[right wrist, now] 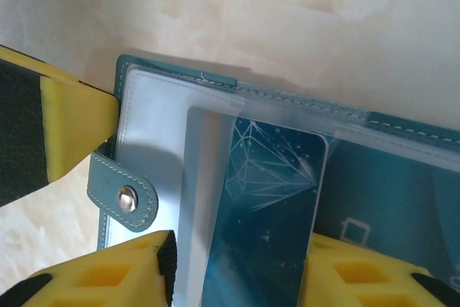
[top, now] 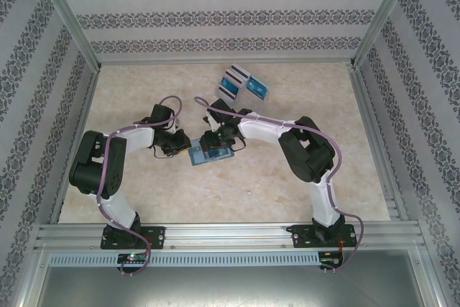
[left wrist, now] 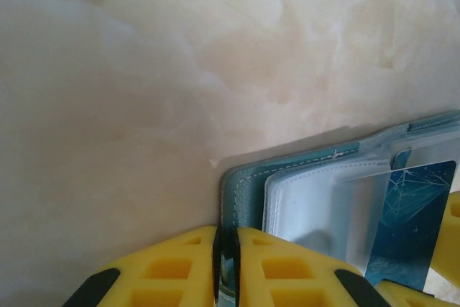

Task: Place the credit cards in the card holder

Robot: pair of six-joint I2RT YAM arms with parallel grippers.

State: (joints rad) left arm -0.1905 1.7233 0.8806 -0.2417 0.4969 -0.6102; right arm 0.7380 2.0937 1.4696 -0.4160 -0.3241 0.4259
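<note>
Fingers of left gripper clamp holder by its cover; right gripper, jaws half apart, straddles blue card in its pocket.

Stitched leather-look card holder, sleeves glossy clear plastic, snap shiny metal; credit card glossy plastic; desk smooth, marbled, stone-like.

From above, the card holder lies half buried under the left gripper and right gripper, and the loose credit cards at the far side are too small to read. Up close on the right wrist, the blue card in its pocket runs off the bottom edge, and the holder's other half is cut off at the right.
</note>
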